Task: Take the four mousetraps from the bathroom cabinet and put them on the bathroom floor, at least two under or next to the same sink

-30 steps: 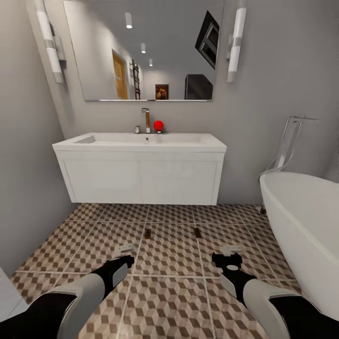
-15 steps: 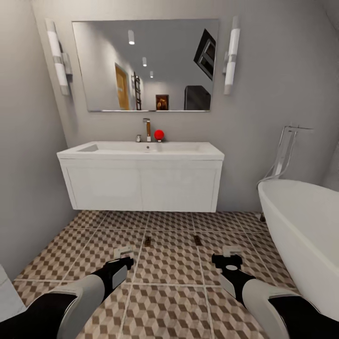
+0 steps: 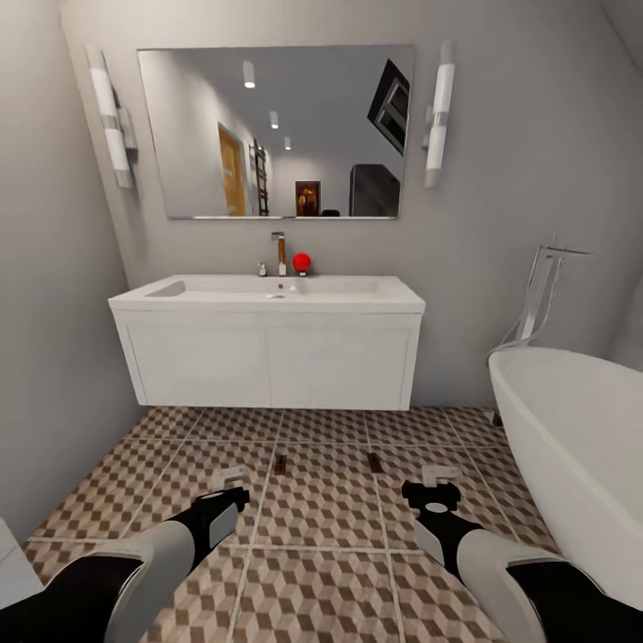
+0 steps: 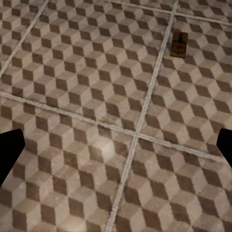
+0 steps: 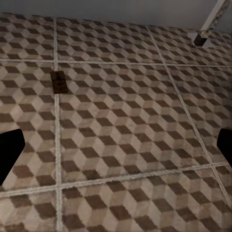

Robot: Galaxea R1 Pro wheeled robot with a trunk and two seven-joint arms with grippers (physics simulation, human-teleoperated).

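Two mousetraps lie flat on the patterned bathroom floor (image 3: 321, 500), in front of the white bathroom sink (image 3: 268, 290) on its wall-hung vanity. One mousetrap (image 3: 280, 464) is left of centre and also appears in the left wrist view (image 4: 179, 44). The other mousetrap (image 3: 375, 462) lies to its right and appears in the right wrist view (image 5: 59, 82). My left gripper (image 3: 234, 480) (image 4: 116, 150) and right gripper (image 3: 438, 480) (image 5: 116, 147) hover high over the tiles, nearer me than the traps. Both are open and hold nothing. The cabinet is out of view.
A white oval bathtub (image 3: 572, 446) with a chrome filler fills the right side. A grey wall (image 3: 54, 357) closes the left. A mirror (image 3: 277, 129) hangs above the sink, and a red ball (image 3: 302, 262) sits by the faucet.
The whole head view has shifted, so the camera has moved: the sink sits lower and smaller in the picture. Both traps lie where they were, and the arms hold the same pose.
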